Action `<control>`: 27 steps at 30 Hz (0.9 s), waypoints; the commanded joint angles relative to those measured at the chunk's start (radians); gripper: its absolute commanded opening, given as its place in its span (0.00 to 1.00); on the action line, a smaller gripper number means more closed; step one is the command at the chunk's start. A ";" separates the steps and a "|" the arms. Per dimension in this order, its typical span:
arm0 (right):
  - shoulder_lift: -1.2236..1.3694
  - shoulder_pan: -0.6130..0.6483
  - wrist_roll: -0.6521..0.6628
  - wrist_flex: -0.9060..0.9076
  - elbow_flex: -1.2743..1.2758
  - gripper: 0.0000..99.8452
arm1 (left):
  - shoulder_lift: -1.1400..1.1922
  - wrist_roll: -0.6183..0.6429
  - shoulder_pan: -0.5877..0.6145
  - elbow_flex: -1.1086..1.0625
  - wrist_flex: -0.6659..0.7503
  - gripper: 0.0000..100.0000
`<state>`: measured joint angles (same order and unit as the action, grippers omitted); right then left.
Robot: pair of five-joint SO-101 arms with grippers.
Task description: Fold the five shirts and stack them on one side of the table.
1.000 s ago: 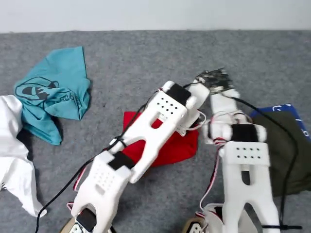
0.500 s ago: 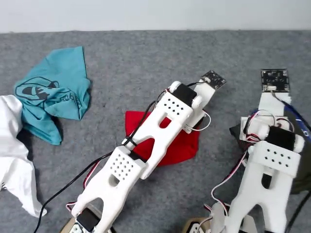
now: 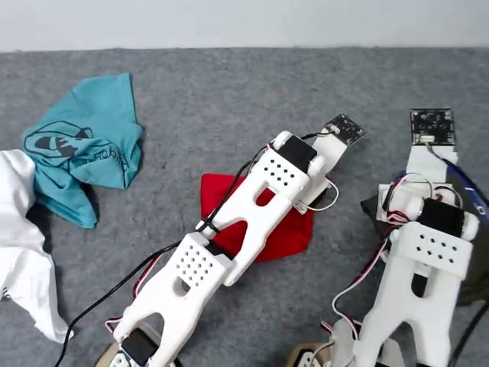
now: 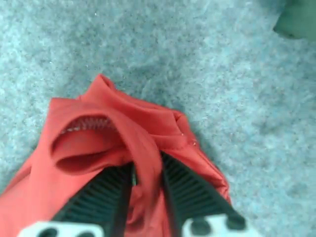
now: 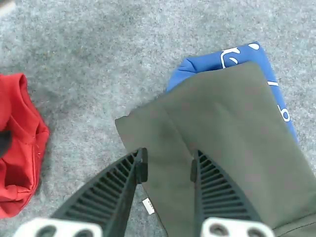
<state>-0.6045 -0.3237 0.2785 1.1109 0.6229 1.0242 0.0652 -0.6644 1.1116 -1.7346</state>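
Left gripper (image 4: pixel 146 165) jaws pinched close, right gripper (image 5: pixel 168 155) jaws apart

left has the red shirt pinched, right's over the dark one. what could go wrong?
1. The left gripper pinches a narrow ridge of the bunched red shirt; a pull may slip it free.
2. The right gripper hangs open over the dark green shirt stacked on the blue shirt; closing there could drag the top layer askew.
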 commanded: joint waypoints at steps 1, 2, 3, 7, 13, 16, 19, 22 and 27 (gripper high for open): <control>-0.033 -0.012 0.009 -0.008 -0.038 0.16 | -0.051 -0.012 0.014 0.033 -0.021 0.21; -0.033 -0.012 0.011 -0.008 -0.038 0.16 | -0.068 -0.012 0.020 0.035 -0.020 0.24; -0.033 -0.012 0.011 -0.008 -0.038 0.16 | -0.087 -0.011 0.029 0.041 -0.018 0.27; -0.033 -0.012 0.009 -0.008 -0.038 0.16 | -0.164 -0.009 0.069 0.120 -0.020 0.32; -0.033 -0.012 0.006 -0.007 -0.038 0.16 | -0.272 -0.011 0.229 0.142 -0.021 0.32; -0.033 0.024 0.005 -0.004 -0.034 0.16 | -0.299 -0.011 0.384 0.137 -0.023 0.32; -0.033 0.160 0.006 0.047 -0.034 0.16 | -0.301 -0.011 0.528 0.050 -0.023 0.32; -0.021 0.369 0.011 0.061 -0.032 0.16 | -0.301 -0.011 0.612 -0.134 -0.023 0.32; 0.022 0.699 0.012 -0.004 0.043 0.16 | -0.299 -0.012 0.654 -0.410 -0.017 0.32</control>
<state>-0.5999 0.1933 0.2785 1.1538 0.6460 0.7910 0.0637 -0.0261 0.8140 -1.7346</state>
